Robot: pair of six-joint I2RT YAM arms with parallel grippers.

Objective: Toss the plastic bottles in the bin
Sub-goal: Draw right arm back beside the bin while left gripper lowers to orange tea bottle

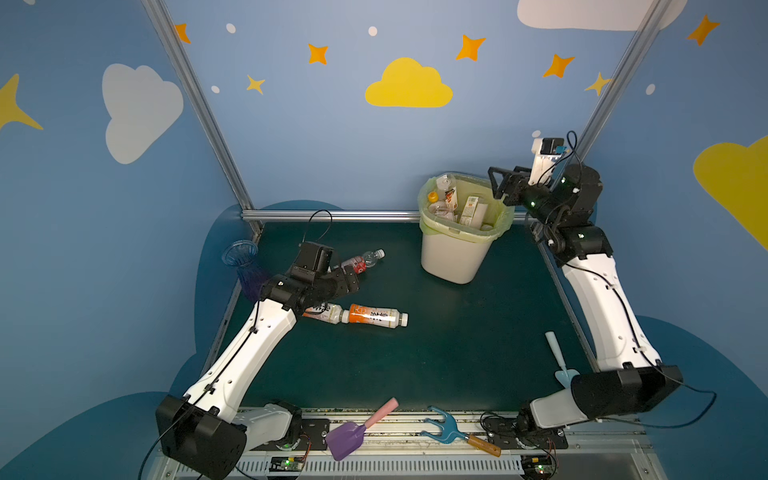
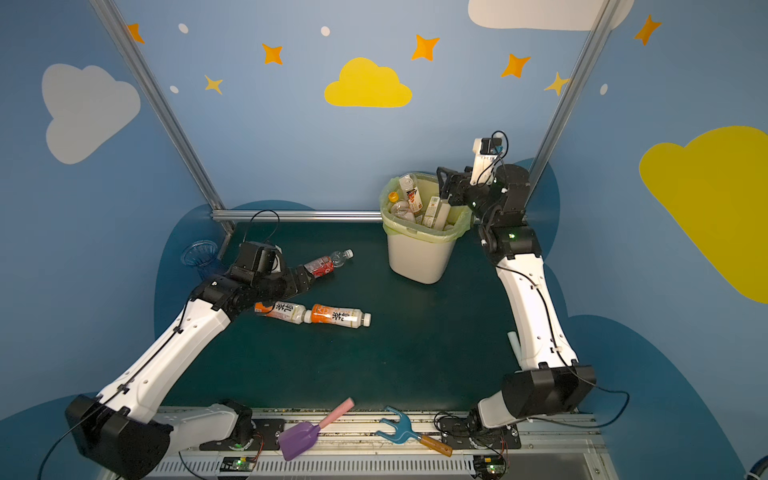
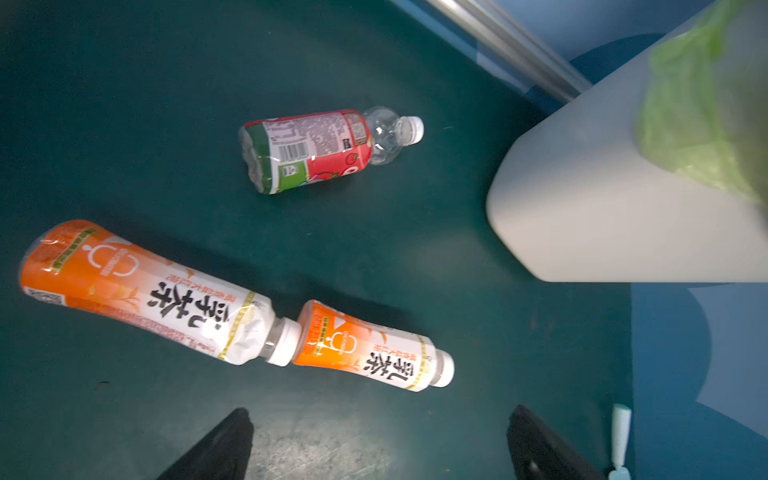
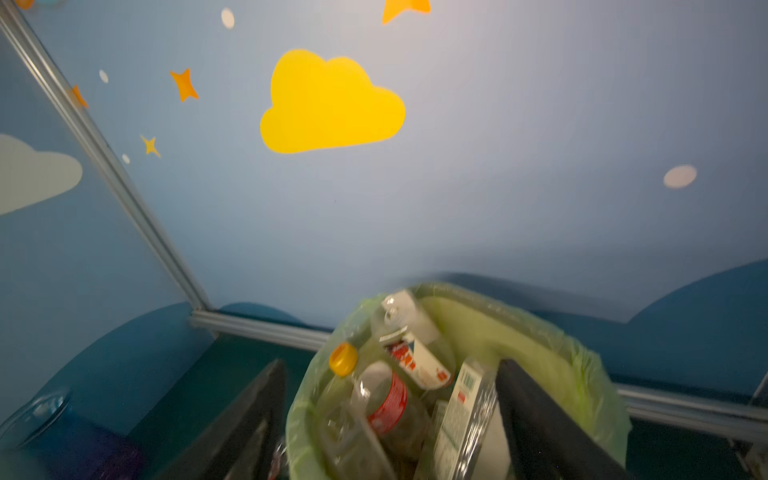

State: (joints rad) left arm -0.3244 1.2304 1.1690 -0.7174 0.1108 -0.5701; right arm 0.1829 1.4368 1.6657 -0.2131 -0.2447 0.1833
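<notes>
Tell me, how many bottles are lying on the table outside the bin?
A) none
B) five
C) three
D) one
C: a red-labelled bottle, an orange-labelled bottle and a second orange-labelled bottle at its cap lie on the table, outside the bin.

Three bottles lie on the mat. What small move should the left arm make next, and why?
Probably lower the left gripper onto the left orange-label bottle. Its jaws stand open and empty above the mat, and the two orange-label bottles touch end to end. The right gripper hangs open over the bin.
</notes>
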